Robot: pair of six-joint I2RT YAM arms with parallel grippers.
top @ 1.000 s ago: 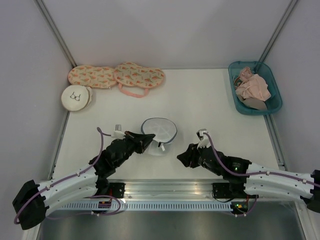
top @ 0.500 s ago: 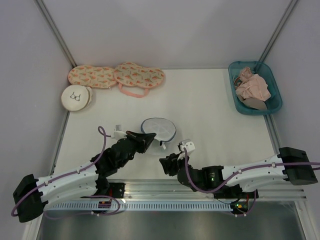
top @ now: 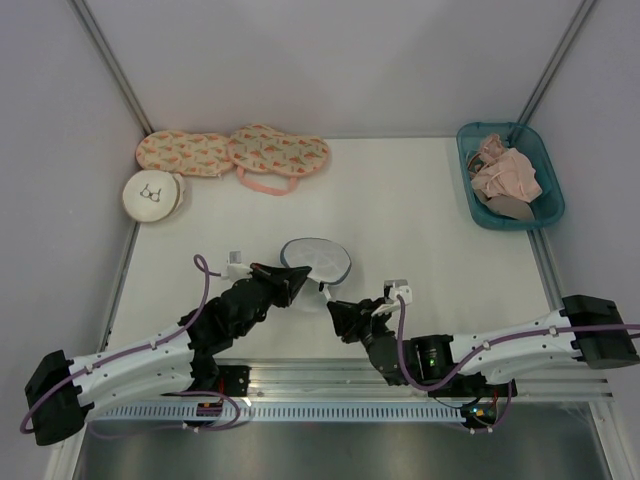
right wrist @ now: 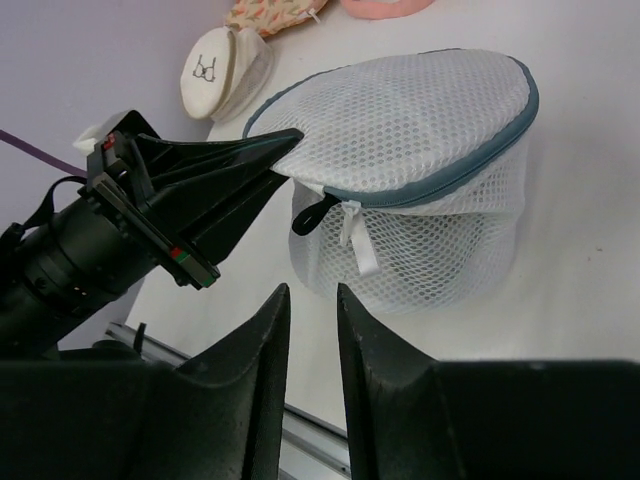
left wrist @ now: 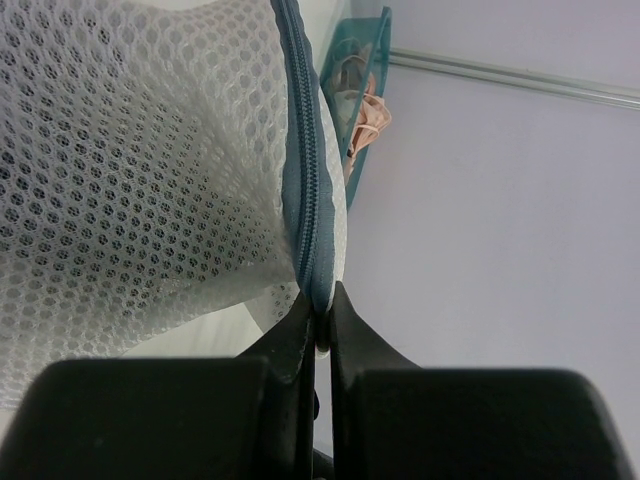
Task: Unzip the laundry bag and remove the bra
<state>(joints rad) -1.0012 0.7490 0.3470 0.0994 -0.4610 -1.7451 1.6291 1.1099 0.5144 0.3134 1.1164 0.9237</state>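
Note:
The laundry bag (top: 318, 260), a round white mesh pouch with a blue-grey zipper rim, sits on the table near the front middle. My left gripper (top: 300, 276) is shut on the bag's zipper rim (left wrist: 312, 200) at its front edge, with the mesh (left wrist: 140, 180) bulging to one side. My right gripper (top: 337, 311) is just in front of the bag, open by a narrow gap, nothing between its fingers (right wrist: 268, 330). The white zipper pull tab (right wrist: 358, 240) and a dark loop (right wrist: 315, 215) hang from the rim a little beyond its tips. The bra is hidden.
Two pink patterned cases (top: 235, 152) and a cream round pouch (top: 152, 195) lie at the back left. A teal basket (top: 470, 160) with pink garments (top: 505, 172) stands at the back right. A metal rail (top: 330, 385) runs along the near edge.
My right arm has swung left toward the front of the bag and its jaws have narrowed. The left gripper has kept its hold on the rim.

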